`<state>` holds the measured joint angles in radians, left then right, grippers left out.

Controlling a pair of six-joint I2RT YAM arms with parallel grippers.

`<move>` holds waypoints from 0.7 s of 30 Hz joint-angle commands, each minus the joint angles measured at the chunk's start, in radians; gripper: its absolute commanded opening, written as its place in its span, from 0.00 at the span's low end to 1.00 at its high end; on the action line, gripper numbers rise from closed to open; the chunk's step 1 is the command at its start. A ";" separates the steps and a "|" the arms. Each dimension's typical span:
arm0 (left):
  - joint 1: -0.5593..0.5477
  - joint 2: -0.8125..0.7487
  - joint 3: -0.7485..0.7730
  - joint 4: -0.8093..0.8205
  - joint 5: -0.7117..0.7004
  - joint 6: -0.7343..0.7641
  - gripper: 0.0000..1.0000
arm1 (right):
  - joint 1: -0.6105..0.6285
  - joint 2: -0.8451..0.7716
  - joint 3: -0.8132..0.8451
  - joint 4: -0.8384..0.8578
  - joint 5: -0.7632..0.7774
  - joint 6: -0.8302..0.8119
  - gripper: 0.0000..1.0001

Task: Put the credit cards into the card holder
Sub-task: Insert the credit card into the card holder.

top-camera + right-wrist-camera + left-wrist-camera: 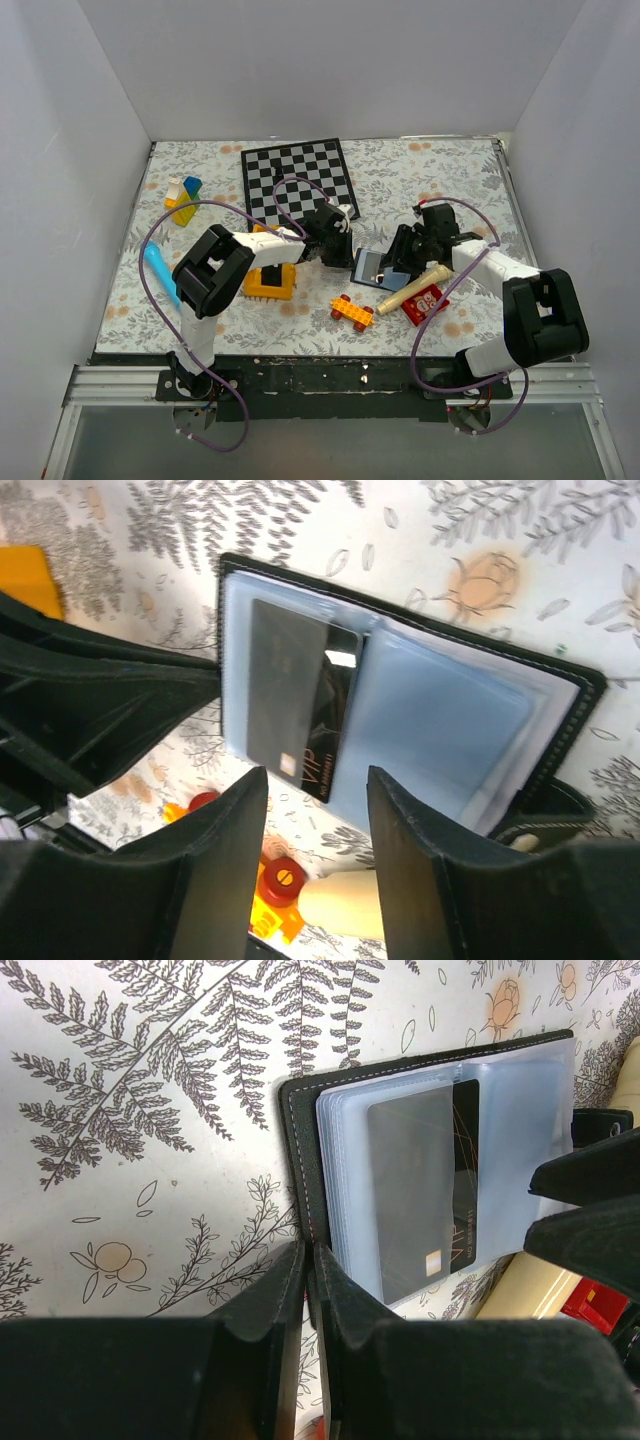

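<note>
Lying open, the card holder point(450, 715) sits just under the right hand point(315, 790).

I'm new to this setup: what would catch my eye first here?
An open card holder lies mid-table, a black card partly tucked in one clear sleeve. The right gripper hangs open over it. A checkerboard lies at the far side.

Checkerboard point(296, 180), wheeled orange brick point(352, 311), wooden pin point(414, 289), red packet point(424, 303)
</note>
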<state>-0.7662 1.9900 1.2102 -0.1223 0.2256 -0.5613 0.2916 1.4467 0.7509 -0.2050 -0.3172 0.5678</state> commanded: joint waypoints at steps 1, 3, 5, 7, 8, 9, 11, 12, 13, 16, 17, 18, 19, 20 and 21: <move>-0.015 0.030 0.002 -0.046 0.004 0.009 0.08 | 0.004 -0.026 0.030 -0.093 0.090 -0.049 0.47; -0.015 0.032 0.003 -0.046 0.006 0.009 0.08 | 0.006 -0.017 0.027 -0.086 0.087 -0.049 0.32; -0.015 0.032 0.006 -0.046 0.008 0.009 0.08 | 0.006 -0.002 0.027 -0.073 0.075 -0.045 0.17; -0.015 0.033 0.006 -0.046 0.009 0.008 0.08 | 0.006 0.017 0.025 -0.051 0.053 -0.043 0.10; -0.015 0.032 0.006 -0.046 0.009 0.008 0.08 | 0.006 0.023 0.022 -0.036 0.044 -0.039 0.06; -0.015 0.032 0.006 -0.046 0.009 0.008 0.08 | 0.006 0.027 0.022 -0.025 0.041 -0.036 0.02; -0.015 0.030 0.006 -0.046 0.009 0.009 0.08 | 0.006 0.041 0.027 -0.022 0.049 -0.032 0.01; -0.015 0.030 0.003 -0.046 0.008 0.008 0.08 | 0.006 0.050 0.030 -0.020 0.058 -0.031 0.01; -0.015 0.032 0.006 -0.046 0.008 0.008 0.08 | 0.006 0.058 0.033 -0.020 0.059 -0.032 0.01; -0.015 0.033 0.005 -0.045 0.011 0.006 0.07 | 0.006 0.080 0.042 -0.014 0.060 -0.036 0.01; -0.015 0.035 0.005 -0.045 0.011 0.006 0.07 | 0.006 0.089 0.045 -0.008 0.059 -0.037 0.01; -0.015 0.035 0.006 -0.045 0.011 0.006 0.07 | 0.007 0.096 0.044 -0.002 0.056 -0.037 0.01; -0.015 0.036 0.006 -0.045 0.012 0.006 0.07 | 0.006 0.103 0.044 0.006 0.052 -0.036 0.01; -0.016 0.036 0.006 -0.045 0.014 0.006 0.07 | 0.006 0.110 0.042 0.015 0.047 -0.034 0.01; -0.018 0.038 0.006 -0.045 0.014 0.006 0.07 | 0.006 0.116 0.042 0.021 0.043 -0.029 0.01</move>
<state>-0.7662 1.9919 1.2110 -0.1219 0.2295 -0.5617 0.2932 1.5410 0.7582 -0.2371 -0.2653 0.5426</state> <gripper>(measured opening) 0.074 0.023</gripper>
